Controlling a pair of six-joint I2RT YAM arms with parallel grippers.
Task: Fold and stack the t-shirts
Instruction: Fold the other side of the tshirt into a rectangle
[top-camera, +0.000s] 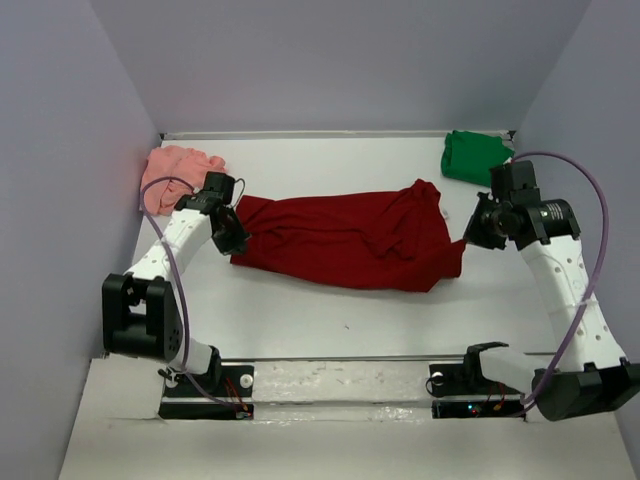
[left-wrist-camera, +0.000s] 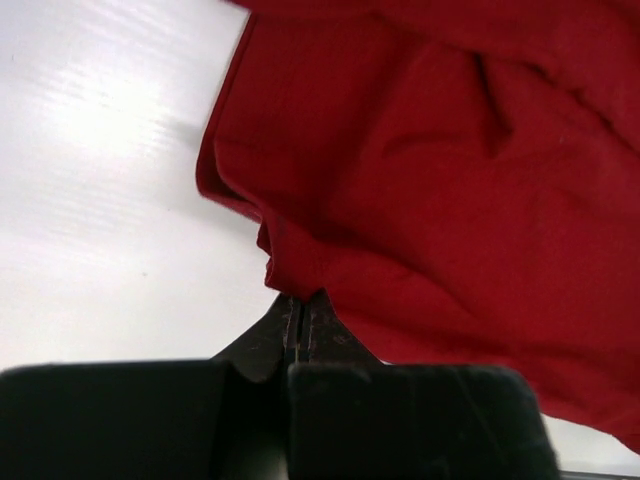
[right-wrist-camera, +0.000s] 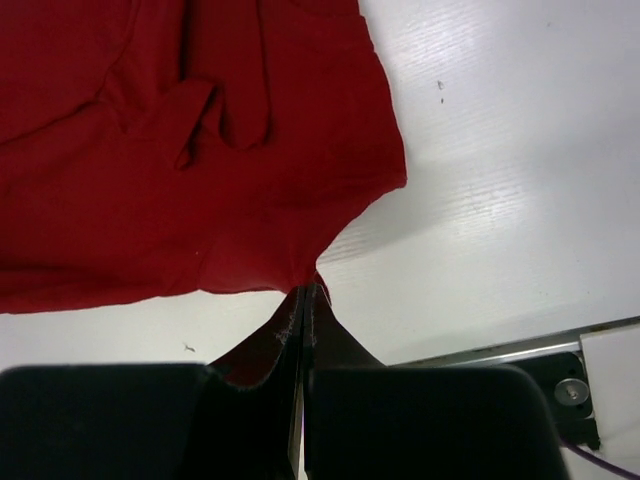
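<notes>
The red shirt (top-camera: 345, 240) lay stretched across the table (top-camera: 330, 320) between the two grippers. The left gripper (left-wrist-camera: 297, 310) was pinched shut on its left edge. The right gripper (right-wrist-camera: 308, 295) was pinched shut on its right edge. The left arm leaned in lower than the right. The green shirt (top-camera: 475, 157) and the pink shirt (top-camera: 170, 175) sat in the far corners.

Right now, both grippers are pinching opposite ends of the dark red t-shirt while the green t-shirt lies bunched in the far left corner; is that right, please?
Not quite: the top external view shows the green t-shirt in the far right corner. The left gripper and right gripper do pinch opposite ends of the dark red t-shirt.
</notes>
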